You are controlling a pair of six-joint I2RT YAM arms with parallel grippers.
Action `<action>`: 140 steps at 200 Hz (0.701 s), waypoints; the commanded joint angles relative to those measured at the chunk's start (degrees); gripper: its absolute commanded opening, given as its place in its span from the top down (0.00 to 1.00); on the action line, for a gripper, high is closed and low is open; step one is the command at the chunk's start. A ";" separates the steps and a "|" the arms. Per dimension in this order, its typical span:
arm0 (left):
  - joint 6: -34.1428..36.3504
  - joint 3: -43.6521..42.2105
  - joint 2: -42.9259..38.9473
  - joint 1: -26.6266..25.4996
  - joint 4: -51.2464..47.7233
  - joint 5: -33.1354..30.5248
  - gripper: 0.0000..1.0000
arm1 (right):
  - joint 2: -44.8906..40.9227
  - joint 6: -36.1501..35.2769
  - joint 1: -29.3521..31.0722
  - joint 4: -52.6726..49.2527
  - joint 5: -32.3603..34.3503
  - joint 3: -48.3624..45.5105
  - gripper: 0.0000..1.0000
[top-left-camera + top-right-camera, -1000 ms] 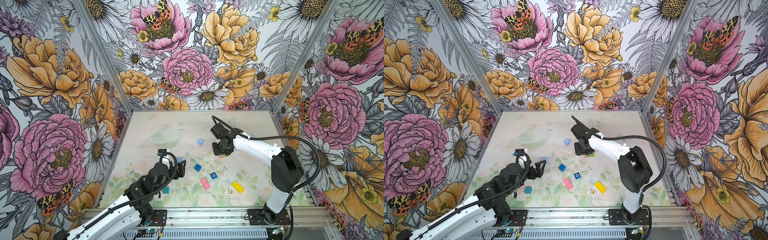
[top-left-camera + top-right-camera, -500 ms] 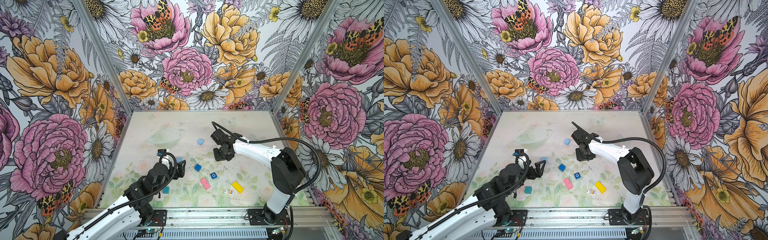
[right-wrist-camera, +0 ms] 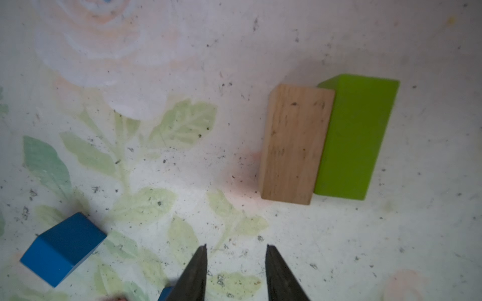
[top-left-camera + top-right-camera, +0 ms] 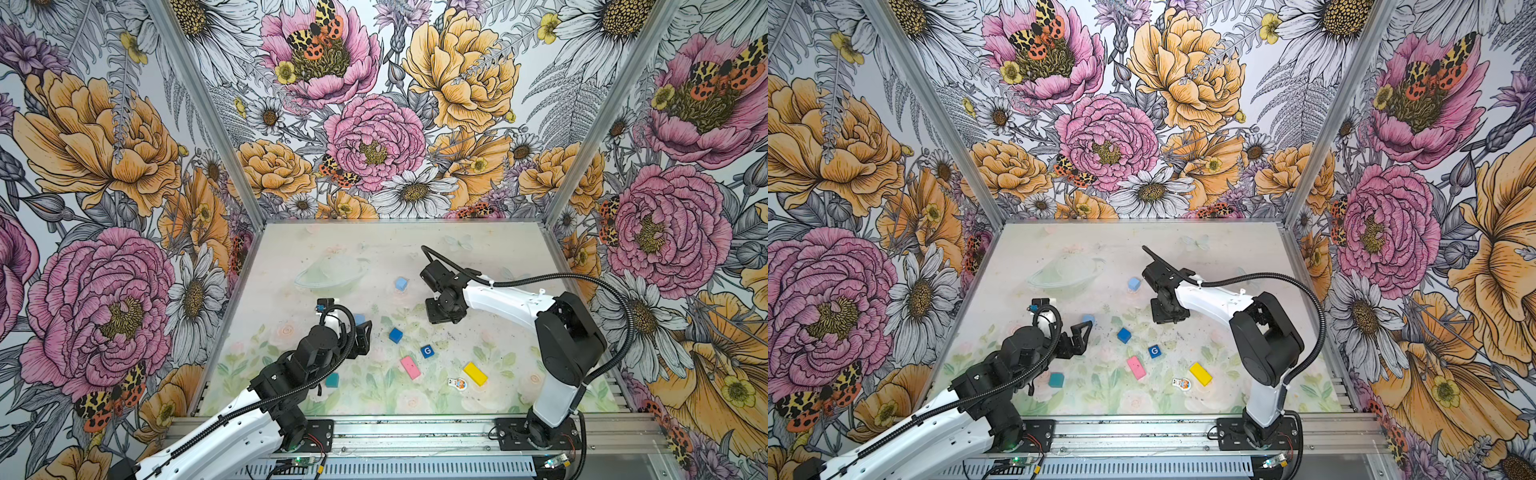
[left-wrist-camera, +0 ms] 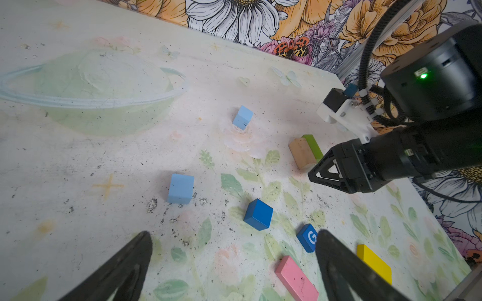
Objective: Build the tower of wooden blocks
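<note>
Flowered walls [image 4: 374, 124] are closing in a pale painted table [image 4: 498, 257] where the wood blocks are lying singly, none stacked. Taking the dark blue cube [image 4: 395, 335] as centre: the G cube [image 4: 427, 351] is sitting just beside it toward the front rail [image 4: 415, 432], the pink oblong [image 4: 410, 368] a little further that way, the yellow oblong [image 4: 475, 373] well off to the right, and the teal cube [image 4: 332, 379] off to the front left. One light blue cube [image 4: 401, 284] is resting on the side away from the rail, and another light blue cube [image 5: 180, 188] near its left. The plain-wood oblong [image 3: 294, 146] and the green oblong [image 3: 357, 138] are lying side by side, touching, to its back right. I am holding my left gripper [image 5: 233, 234] above the table near the dark blue cube, fingers spread wide around nothing. My right gripper [image 3: 236, 246] is hovering close by the wood-and-green pair, fingers parted narrowly, gripping nothing.
</note>
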 commanded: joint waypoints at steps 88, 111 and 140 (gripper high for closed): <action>0.61 1.20 0.85 0.43 1.14 0.92 0.01 | 1.59 -0.46 -1.19 2.88 0.85 -0.96 0.60; 0.48 1.19 1.00 0.43 1.23 0.83 0.01 | 1.85 -0.59 -1.30 3.14 0.55 -1.01 0.60; 0.48 1.20 1.39 0.51 1.33 0.85 0.01 | 2.14 -0.73 -1.55 3.41 0.50 -1.04 0.60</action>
